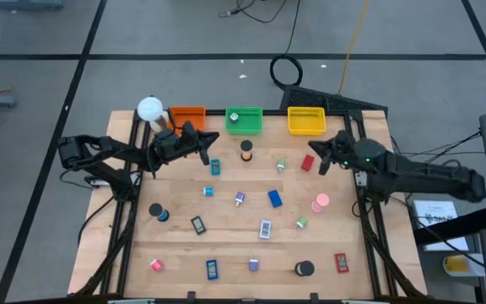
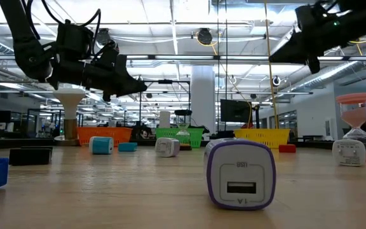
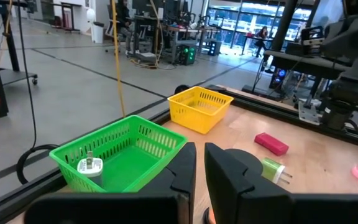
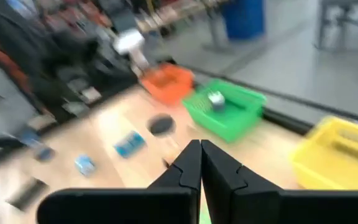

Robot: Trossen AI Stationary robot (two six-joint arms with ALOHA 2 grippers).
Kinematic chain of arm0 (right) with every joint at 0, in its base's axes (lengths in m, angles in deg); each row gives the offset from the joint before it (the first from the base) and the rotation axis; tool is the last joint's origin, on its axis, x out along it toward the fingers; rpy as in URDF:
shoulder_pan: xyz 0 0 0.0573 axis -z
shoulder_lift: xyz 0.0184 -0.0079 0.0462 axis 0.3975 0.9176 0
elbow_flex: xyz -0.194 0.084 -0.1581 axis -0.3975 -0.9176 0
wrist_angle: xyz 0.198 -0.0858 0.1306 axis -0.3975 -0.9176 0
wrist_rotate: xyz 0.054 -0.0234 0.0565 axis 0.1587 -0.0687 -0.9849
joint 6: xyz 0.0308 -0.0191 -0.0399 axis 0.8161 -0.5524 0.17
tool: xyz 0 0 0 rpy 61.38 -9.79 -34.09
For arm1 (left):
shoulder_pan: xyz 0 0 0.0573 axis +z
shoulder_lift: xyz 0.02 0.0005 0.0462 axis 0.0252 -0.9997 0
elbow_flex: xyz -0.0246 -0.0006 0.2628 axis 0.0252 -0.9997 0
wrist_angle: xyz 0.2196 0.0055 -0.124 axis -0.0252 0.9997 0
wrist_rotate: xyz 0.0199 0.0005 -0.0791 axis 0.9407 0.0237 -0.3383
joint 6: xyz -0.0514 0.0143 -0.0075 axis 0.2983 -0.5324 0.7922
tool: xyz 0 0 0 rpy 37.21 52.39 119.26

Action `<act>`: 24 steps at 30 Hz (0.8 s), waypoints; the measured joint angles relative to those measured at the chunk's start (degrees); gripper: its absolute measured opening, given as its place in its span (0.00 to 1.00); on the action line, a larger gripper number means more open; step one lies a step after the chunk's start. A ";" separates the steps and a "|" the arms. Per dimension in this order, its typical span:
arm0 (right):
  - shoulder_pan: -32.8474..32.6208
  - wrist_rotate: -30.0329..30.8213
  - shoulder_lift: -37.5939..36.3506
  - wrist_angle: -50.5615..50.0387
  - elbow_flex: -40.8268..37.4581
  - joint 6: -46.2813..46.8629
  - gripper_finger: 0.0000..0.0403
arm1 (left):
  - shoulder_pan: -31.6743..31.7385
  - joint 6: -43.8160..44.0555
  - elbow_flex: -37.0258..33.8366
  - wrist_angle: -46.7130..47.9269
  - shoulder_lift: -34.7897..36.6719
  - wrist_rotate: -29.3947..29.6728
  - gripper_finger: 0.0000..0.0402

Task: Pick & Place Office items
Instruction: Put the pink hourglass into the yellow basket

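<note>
From above, the left gripper [image 1: 212, 138] hovers at upper centre-left by the orange plastic tray [image 1: 187, 116], empty; small office items [image 1: 274, 198] lie scattered across the wooden table [image 1: 226, 245]. The right gripper [image 1: 316, 152] – pressed together – sits right of centre.

Left wrist view: fingers [image 3: 185, 171] nearly closed, holding nothing, above the table near the green mesh tray [image 3: 120, 152] – a white charger [image 3: 90, 165] inside.

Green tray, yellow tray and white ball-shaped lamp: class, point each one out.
green tray [image 1: 255, 124]: high view, on its right wall.
yellow tray [image 1: 306, 130]: high view, on its front rim.
white ball-shaped lamp [image 1: 149, 108]: high view, on the middle of its globe.
</note>
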 joint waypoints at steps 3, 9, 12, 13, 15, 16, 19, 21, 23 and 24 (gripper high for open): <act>-3.76 6.24 7.10 -6.63 5.14 2.23 0.00 | 0.00 0.00 0.00 0.02 0.00 0.12 0.09; -7.66 11.21 15.08 -7.14 9.92 3.12 0.00 | 0.00 0.00 0.00 0.00 -0.01 0.14 0.09; -8.08 11.27 16.30 -7.43 10.39 4.56 0.00 | 0.00 0.00 0.00 0.00 -0.02 0.12 0.09; -8.08 11.31 16.28 -6.99 10.49 5.06 0.00 | 0.00 0.05 0.00 0.00 -0.02 0.13 0.09; -8.10 11.32 16.23 -7.03 10.58 6.39 0.00 | -0.12 1.77 0.00 -0.02 -0.01 0.01 0.09; -8.10 11.24 16.26 -7.12 10.58 7.06 0.00 | -0.28 4.06 0.02 0.01 -0.02 -0.12 0.09; -8.44 10.95 16.27 -7.29 10.60 8.32 0.00 | -0.79 6.15 0.04 1.64 -0.02 -2.37 0.09; -8.78 10.03 16.33 -9.30 11.38 9.31 0.00 | -1.26 2.07 0.04 2.20 -0.04 -7.11 0.09; -9.25 9.96 16.84 -11.98 12.47 10.69 0.00 | -2.09 -1.87 0.04 2.29 -0.04 -11.94 0.09; -9.50 9.98 17.09 -13.72 13.15 11.41 0.00 | -2.57 -3.00 0.04 2.21 -0.04 -13.56 0.09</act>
